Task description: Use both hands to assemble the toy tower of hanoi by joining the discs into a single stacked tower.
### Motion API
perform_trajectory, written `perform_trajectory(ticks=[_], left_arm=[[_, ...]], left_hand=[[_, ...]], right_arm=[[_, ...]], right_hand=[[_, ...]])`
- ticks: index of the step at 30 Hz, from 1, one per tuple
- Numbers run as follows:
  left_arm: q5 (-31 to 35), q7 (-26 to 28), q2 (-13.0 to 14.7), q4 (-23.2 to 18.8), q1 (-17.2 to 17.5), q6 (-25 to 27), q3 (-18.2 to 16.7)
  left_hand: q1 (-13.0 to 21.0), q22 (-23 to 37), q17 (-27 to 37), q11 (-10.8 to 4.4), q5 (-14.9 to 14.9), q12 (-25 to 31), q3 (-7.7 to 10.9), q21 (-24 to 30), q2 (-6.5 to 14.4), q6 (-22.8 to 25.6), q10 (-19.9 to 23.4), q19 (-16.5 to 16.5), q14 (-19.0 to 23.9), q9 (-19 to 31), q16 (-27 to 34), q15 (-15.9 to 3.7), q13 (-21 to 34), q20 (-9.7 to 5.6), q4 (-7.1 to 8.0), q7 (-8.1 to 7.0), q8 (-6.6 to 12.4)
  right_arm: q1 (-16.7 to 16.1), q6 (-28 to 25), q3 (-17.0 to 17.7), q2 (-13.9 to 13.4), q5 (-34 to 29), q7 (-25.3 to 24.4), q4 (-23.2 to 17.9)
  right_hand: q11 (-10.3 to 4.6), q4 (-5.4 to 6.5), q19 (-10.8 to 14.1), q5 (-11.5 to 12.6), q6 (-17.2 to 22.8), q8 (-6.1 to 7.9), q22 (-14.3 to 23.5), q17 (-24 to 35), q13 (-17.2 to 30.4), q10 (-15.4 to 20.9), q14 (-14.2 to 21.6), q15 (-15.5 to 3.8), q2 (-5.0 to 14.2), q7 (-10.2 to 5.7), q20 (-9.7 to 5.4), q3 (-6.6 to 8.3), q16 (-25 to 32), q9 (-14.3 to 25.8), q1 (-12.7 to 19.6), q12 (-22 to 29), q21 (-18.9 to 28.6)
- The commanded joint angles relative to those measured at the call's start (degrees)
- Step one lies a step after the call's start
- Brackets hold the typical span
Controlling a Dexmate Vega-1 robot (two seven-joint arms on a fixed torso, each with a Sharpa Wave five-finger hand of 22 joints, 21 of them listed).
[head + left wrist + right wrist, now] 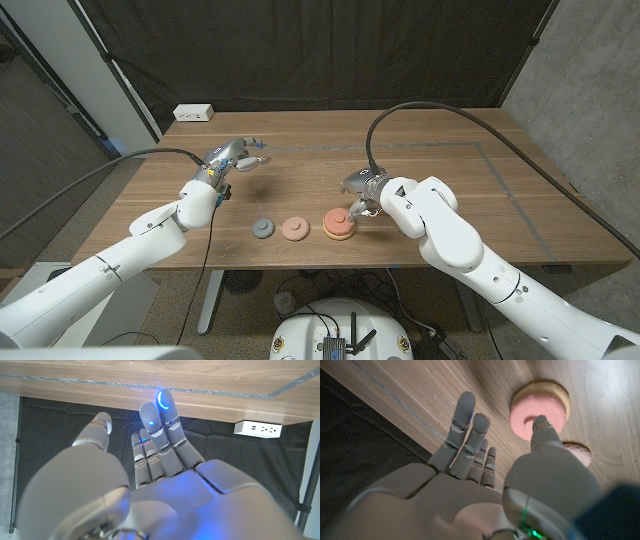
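The left hand (pixel 232 158) hovers above the wooden tabletop (pixel 300 170), fingers (pixel 160 430) spread, holding nothing. Near the front edge lie, left to right, a small grey disc (pixel 263 228), a pale pink disc (pixel 294 228), and a red-pink disc stacked on a tan disc (pixel 339 222). The right hand (pixel 362 195) stands just beside that stack, fingers apart and empty. It should probably release cleanly before the left hand fetches the pink disc.

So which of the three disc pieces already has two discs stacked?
The rightmost piece, beside the right hand: a red-pink disc on a tan one. The grey disc and the pink disc lie single.
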Motion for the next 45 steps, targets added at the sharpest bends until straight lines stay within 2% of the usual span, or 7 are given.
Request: perform_trajectory(ticks=[1,7,12,17,27,36,45], left_arm=[[1.1,2.15,-2.33,-2.2,0.39,3.29,0.33],[3.32,1.77,-3.21,-2.44,-1.26,5.97,2.29],[2.39,0.53,-3.29,-3.08,-1.83,6.52,2.25],[3.36,0.27,-1.92,-5.54,-1.08,7.61,2.01],[2.18,0.11,-1.29,-5.33,-0.15,7.14,0.99],[2.14,0.74,-2.03,-5.2,-0.44,7.37,1.05],[2.95,-0.23,-2.51,-4.69,-2.13,8.04,2.44]], left_hand=[[-0.27,0.14,-0.2,0.01,0.04,-0.01,0.27,0.35,-0.25,0.3,-0.14,-0.54,-0.39,0.28,-0.18,-2.72,0.18,-6.2,-0.01,-0.37,-0.02],[-0.29,0.11,-0.16,0.0,0.02,-0.13,0.27,0.39,-0.37,-0.04,-0.4,-0.52,-0.4,0.28,-0.11,-2.73,0.15,-6.18,-0.02,-0.41,-0.14],[-0.29,0.09,-0.11,0.07,0.02,-0.21,0.28,0.41,-0.44,-0.25,-0.64,-0.51,-0.37,0.28,-0.03,-2.73,0.17,-6.19,-0.03,-0.4,-0.2],[-0.32,0.07,-0.11,0.14,0.02,-0.18,0.29,0.42,-0.45,-0.31,-0.6,-0.55,-0.38,0.28,-0.01,-2.73,0.18,-6.19,-0.01,-0.37,-0.21],[-0.38,0.05,-0.02,0.14,0.01,-0.28,0.38,0.46,-0.4,-0.54,-0.94,-0.67,-0.4,0.28,0.1,-2.72,0.16,-6.2,0.06,-0.31,-0.23],[-0.44,0.03,-0.06,0.22,0.03,-0.39,0.46,0.48,-0.44,-0.92,-1.33,-0.82,-0.63,0.28,0.05,-2.71,0.13,-6.19,0.07,-0.35,-0.3],[-0.56,0.01,-0.04,0.35,0.03,-0.36,0.49,0.51,-0.51,-1.0,-1.36,-0.9,-0.74,0.27,0.08,-2.72,0.09,-6.18,0.09,-0.32,-0.26]], right_arm=[[-7.19,-1.56,7.4,-5.44,5.15,-8.68,-3.84],[-10.49,-2.39,10.64,-8.34,8.31,-14.17,-4.05],[-12.57,-4.91,12.05,-8.47,10.29,-17.58,-4.07],[-15.92,-6.86,12.51,-8.9,10.18,-24.07,-4.29],[-17.36,-11.49,11.52,-8.39,8.03,-25.4,-3.99],[-20.32,-14.62,13.18,-9.22,7.49,-28.25,-4.63],[-24.46,-15.37,16.34,-10.73,11.98,-35.44,-4.3]], right_hand=[[-0.37,-0.57,0.94,0.0,1.44,0.68,0.16,0.27,0.46,1.4,0.48,-2.04,0.52,-0.31,-5.55,0.54,0.3,0.37,1.69,0.73,0.59],[-0.5,-0.69,1.31,0.16,1.89,0.86,0.19,0.79,0.8,2.18,1.04,-2.03,0.85,-0.31,-5.48,0.86,0.85,0.58,2.49,0.96,0.8],[-0.7,-0.75,1.5,0.28,1.96,0.76,0.19,0.82,1.14,2.65,1.14,-2.03,0.93,-0.27,-5.46,1.02,0.94,0.57,3.08,1.04,0.97],[-0.79,-0.71,1.63,0.35,1.99,0.68,0.2,1.18,1.38,2.77,1.54,-2.03,1.01,-0.63,-5.46,1.11,1.31,0.57,3.38,1.01,1.1],[-1.01,-0.58,1.81,0.45,3.43,1.12,0.18,2.31,1.77,2.93,2.26,-1.98,0.98,-1.18,-5.44,1.21,2.23,0.62,3.52,0.92,1.28],[-0.61,-0.51,1.74,0.51,3.26,0.86,0.15,2.07,2.14,2.43,1.59,-2.01,0.9,-1.33,-5.44,1.32,1.85,0.64,3.58,0.57,1.36],[-0.49,-0.58,1.95,0.57,3.24,0.74,0.25,2.19,2.41,3.02,1.74,-2.01,0.95,-1.46,-5.47,1.46,2.09,0.65,3.95,0.73,1.58]])
